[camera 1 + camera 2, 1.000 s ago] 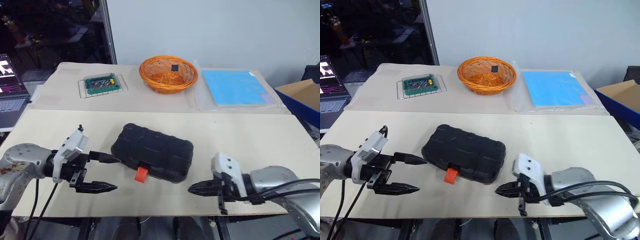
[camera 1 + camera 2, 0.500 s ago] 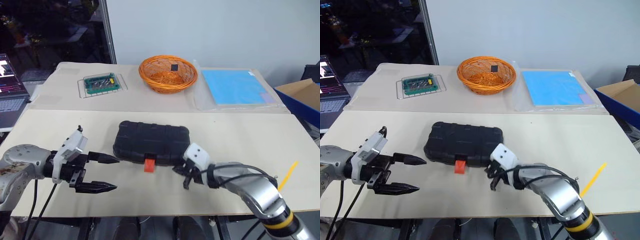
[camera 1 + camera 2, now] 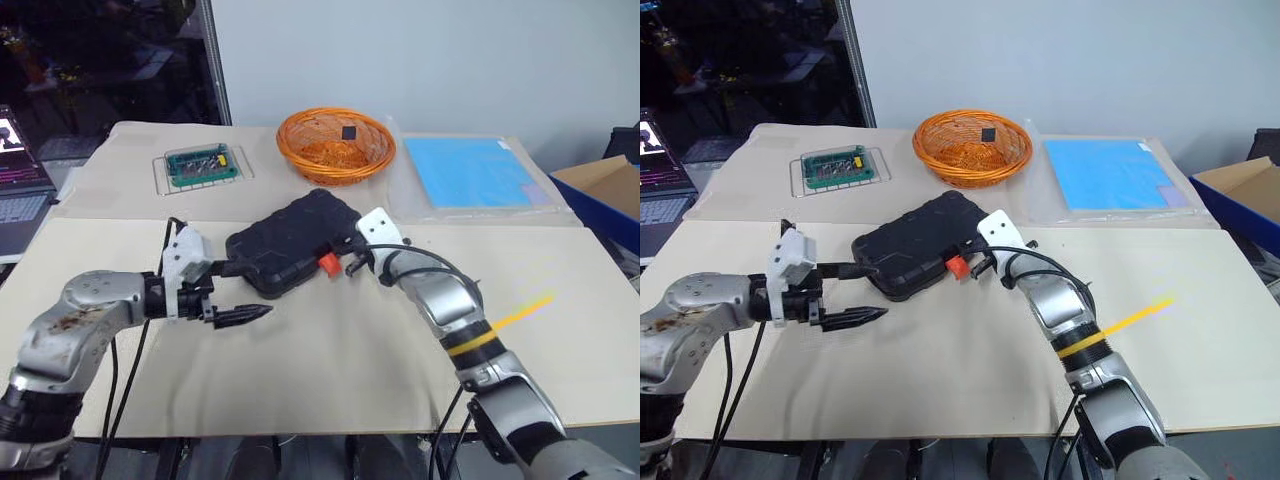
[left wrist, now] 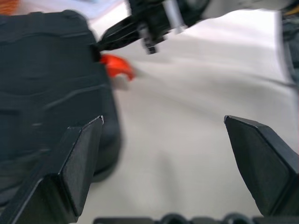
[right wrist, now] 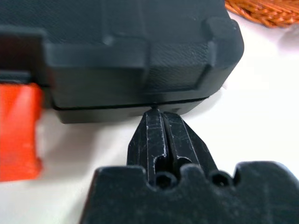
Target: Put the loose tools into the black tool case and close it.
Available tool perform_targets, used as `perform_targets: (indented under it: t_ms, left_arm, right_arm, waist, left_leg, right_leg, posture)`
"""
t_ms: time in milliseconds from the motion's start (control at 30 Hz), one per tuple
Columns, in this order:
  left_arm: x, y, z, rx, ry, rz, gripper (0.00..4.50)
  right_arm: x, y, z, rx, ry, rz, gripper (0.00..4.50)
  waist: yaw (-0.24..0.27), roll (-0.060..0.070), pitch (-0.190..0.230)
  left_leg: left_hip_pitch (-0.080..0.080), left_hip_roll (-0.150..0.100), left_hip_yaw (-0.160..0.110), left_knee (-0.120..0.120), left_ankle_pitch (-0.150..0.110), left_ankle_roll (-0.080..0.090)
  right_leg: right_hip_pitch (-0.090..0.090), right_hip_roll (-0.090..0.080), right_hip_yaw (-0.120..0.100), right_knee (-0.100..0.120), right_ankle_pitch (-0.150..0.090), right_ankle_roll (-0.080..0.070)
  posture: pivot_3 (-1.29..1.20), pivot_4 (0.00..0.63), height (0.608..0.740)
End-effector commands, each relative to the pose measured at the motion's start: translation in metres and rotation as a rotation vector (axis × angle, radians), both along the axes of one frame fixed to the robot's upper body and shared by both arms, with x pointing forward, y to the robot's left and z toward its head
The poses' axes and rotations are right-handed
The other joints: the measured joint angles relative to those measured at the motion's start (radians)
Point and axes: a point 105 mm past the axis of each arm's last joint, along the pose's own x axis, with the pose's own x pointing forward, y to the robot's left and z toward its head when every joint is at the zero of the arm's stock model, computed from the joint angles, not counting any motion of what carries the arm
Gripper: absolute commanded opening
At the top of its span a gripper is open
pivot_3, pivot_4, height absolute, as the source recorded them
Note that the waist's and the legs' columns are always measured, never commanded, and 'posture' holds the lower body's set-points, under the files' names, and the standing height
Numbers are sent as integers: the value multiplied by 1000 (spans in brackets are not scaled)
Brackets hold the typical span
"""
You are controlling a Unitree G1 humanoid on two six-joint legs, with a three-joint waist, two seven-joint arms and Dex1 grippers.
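Black tool case point(image 3: 290, 240) touches closed right gripper point(image 3: 349, 268) tips.

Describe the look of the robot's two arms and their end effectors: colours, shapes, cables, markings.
Both arms are rounded silver-grey metal with black joints. The right arm wears a yellow-orange band and carries looping black cables. The left arm shows brownish scuffs and trails a black cable. Each wrist bears a white angular camera housing. The left end effector and right end effector each have two black, tapering, pointed fingers.
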Motion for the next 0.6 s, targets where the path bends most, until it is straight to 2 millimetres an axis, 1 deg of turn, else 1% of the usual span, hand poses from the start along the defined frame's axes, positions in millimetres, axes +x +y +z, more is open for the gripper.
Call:
perform_targets:
  t_ms: [33, 100, 133, 167, 200, 233, 267, 333, 367, 467, 533, 600]
  left_arm:
    - [10, -5, 7, 33, -21, -30, 4500]
    - [18, -9, 5, 55, -10, -35, 4500]
    - [21, -10, 4, 63, 3, -34, 4500]
    - [25, -11, 2, 84, 8, -26, 4500]
    - [28, -12, 1, 91, 14, -31, 4500]
    - [29, -14, 0, 97, 18, -37, 4500]
    - [31, -15, -1, 101, 25, -44, 4500]
    - [33, -18, -3, 111, 37, -63, 4500]
    - [35, -20, -6, 125, 49, -71, 4500]
    - [41, -22, -11, 159, 52, -80, 4500]
    - [45, -24, -11, 167, 48, -83, 4500]
    - [47, -25, -11, 170, 42, -87, 4500]
  right_arm:
    - [-25, 7, 35, 76, -65, 87, 732]
    - [-35, 4, 43, 92, -83, 75, 1525]
    - [-41, 3, 45, 95, -72, 72, 1768]
    - [-46, 1, 48, 101, -74, 66, 2247]
    - [-50, 0, 50, 101, -71, 62, 2512]
    - [-54, 1, 48, 119, -31, 70, 2925]
    - [-59, 4, 47, 151, 17, 89, 3193]
    - [-69, 10, 52, 259, 83, 145, 3193]
    - [-71, 12, 52, 288, 113, 161, 3193]
    - [-64, 9, 40, 210, 142, 130, 3193]
    - [-53, 4, 31, 102, 132, 63, 3193]
    - [-45, 3, 26, 60, 144, 45, 3193]
  waist:
    - [3, 0, 0]
    - [5, 0, 0]
    - [5, 0, 0]
    - [7, 0, 0]
    - [8, 0, 0]
    - [9, 0, 0]
    - [9, 0, 0]
    - [8, 0, 0]
    - [8, 0, 0]
    - [10, 0, 0]
    - [10, 0, 0]
    - [10, 0, 0]
  left_leg:
    - [0, 0, -1, 0, 0, 0]
    - [0, 0, -1, 0, 0, 0]
    - [0, 0, -1, 0, 0, 0]
    - [0, 0, -1, 0, 0, 0]
    - [1, 0, -1, 0, 0, 0]
    - [1, 0, -1, 1, 0, 0]
    - [1, 0, -1, 1, 0, -1]
    - [1, 0, -1, 1, 1, -1]
    - [1, 0, -1, 1, 1, -1]
    - [1, 0, -1, 1, 1, -1]
    - [1, -1, -1, 1, 1, -1]
    - [1, -1, -1, 1, 1, -1]
  right_leg:
    - [0, 0, 0, 0, 0, 0]
    - [0, 0, -1, 0, 0, 0]
    - [1, 0, -1, 0, 0, 0]
    - [1, 0, -1, 1, 0, 0]
    - [1, 0, -1, 1, 0, 0]
    - [1, 0, -1, 1, 0, 0]
    - [1, 0, -1, 1, 0, 0]
    - [1, 0, -1, 1, 0, 0]
    - [1, 0, -1, 1, 0, 0]
    - [1, 0, -1, 0, 0, 0]
    - [2, 0, -1, 0, 0, 0]
    - [2, 0, -1, 0, 0, 0]
  posture:
    - [0, 150, 740]
    - [0, 150, 740]
    - [0, 150, 740]
    - [0, 150, 740]
    - [0, 150, 740]
    - [0, 150, 740]
    - [0, 150, 740]
    - [0, 150, 740]
    - [0, 150, 740]
    - [0, 150, 740]
    - [0, 150, 740]
    - [0, 150, 740]
